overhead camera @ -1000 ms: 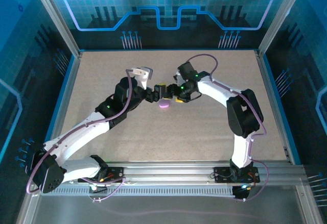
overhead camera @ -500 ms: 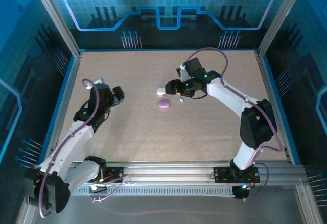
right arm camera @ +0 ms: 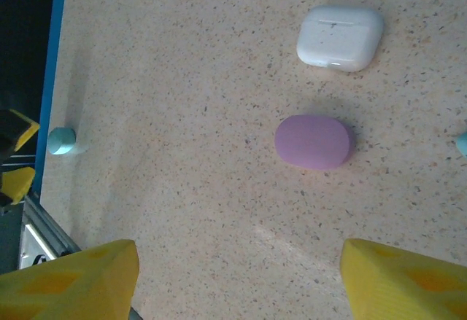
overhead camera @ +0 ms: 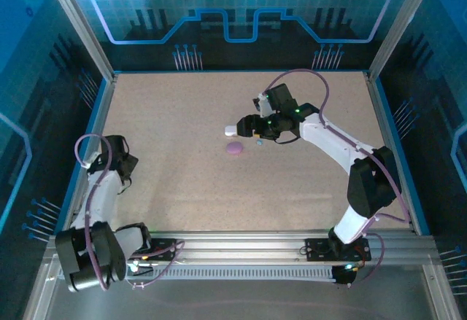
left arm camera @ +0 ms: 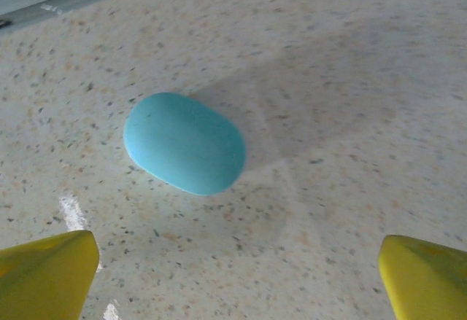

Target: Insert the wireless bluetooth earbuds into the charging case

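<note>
The speckled beige table sits inside a blue-lit frame. Near its centre lies a purple case, with a white case at 12 o'clock of it. One tiny teal earbud lies at 3 o'clock, apart from both. The right tool hangs open above them, holding nothing. At the 9 o'clock edge the left tool is wide open over a teal case, not touching it.

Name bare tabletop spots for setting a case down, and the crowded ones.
Free: the broad stretch between the purple case and the near rail; the far-left corner beyond the left arm. Crowded: around the purple case, white case and teal earbud by the right arm.
</note>
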Controlling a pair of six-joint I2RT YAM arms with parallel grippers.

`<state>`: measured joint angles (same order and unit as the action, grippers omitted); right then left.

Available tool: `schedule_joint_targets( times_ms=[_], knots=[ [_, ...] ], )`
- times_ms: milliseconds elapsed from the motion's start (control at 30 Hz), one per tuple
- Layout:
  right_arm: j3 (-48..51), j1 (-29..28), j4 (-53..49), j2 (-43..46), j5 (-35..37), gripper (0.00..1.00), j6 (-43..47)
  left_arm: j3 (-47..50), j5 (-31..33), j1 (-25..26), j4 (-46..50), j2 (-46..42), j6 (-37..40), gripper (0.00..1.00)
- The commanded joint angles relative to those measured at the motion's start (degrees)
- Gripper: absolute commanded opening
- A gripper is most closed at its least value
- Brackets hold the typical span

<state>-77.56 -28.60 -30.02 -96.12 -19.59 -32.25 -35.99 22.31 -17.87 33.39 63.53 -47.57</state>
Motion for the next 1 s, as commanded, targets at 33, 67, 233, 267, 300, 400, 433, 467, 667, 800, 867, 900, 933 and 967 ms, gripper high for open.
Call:
schedule_joint_targets(
  times_ms=[33, 67, 233, 267, 300, 400, 433, 467, 667, 800, 867, 900, 933, 967],
  knots=[
    [-2.31, -0.84, -1.94, -1.82, -3.50, 0.74, 1.11, -2.26, 1.58, -1.63, 2.35, 5.12, -8.81, 0.99],
    [-2.89, -0.84, -2.43, -2.07, -3.78, 0.74, 1.27, -2.65, 1.96, -1.93, 2.54, 6.37, -10.32, 0.98],
    [-4.03, -0.84, -4.02, -2.08, -3.39, 0.74, 1.44, -4.39, 2.11, -3.43, 1.20, 10.57, -13.55, 0.97],
    [-4.15, -0.84, -4.24, -2.01, -3.34, 0.74, 1.43, -4.36, 2.43, -3.72, 0.20, 11.16, -14.02, 0.96],
    [-4.05, -0.88, -4.34, -1.81, -3.43, 0.74, 1.47, -4.13, 2.55, -3.96, -1.23, 11.54, -13.95, 0.96],
    [-3.70, -0.93, -4.52, -1.50, -3.41, 0.74, 1.11, -3.78, 2.39, -4.76, -4.77, 12.78, -14.29, 0.95],
    [-3.52, -0.93, -4.59, -1.31, -3.43, 0.74, 1.14, -4.08, 2.48, -4.95, -5.00, 13.45, -14.39, 0.95],
    [-3.41, -0.93, -4.67, -1.22, -3.39, 0.74, 1.09, -4.32, 2.50, -5.05, -5.08, 14.13, -14.73, 0.95],
    [-2.85, -0.91, -5.16, -0.83, -3.69, 0.74, 1.14, -4.57, 0.51, -7.29, -8.40, 17.43, -15.56, 0.89],
    [-2.77, -0.93, -5.14, -1.02, -4.20, 0.74, 1.05, -4.02, 0.64, -8.15, -10.08, 18.15, -15.57, 0.84],
    [-2.84, -0.87, -5.14, -1.26, -4.56, 0.74, 1.05, -3.48, -0.36, -8.82, -10.72, 18.83, -15.71, 0.81],
    [-2.78, -0.93, -5.20, -1.39, -4.60, 0.74, 1.05, -3.35, -1.03, -9.09, -10.87, 19.22, -15.79, 0.79],
    [-2.95, -0.91, -5.30, -1.52, -4.77, 0.74, 1.05, -3.23, -1.54, -9.34, -11.15, 19.60, -15.73, 0.78],
    [-3.02, -0.92, -5.39, -1.58, -4.84, 0.74, 1.09, -3.13, -2.02, -9.35, -11.15, 19.97, -15.70, 0.76]
  ],
)
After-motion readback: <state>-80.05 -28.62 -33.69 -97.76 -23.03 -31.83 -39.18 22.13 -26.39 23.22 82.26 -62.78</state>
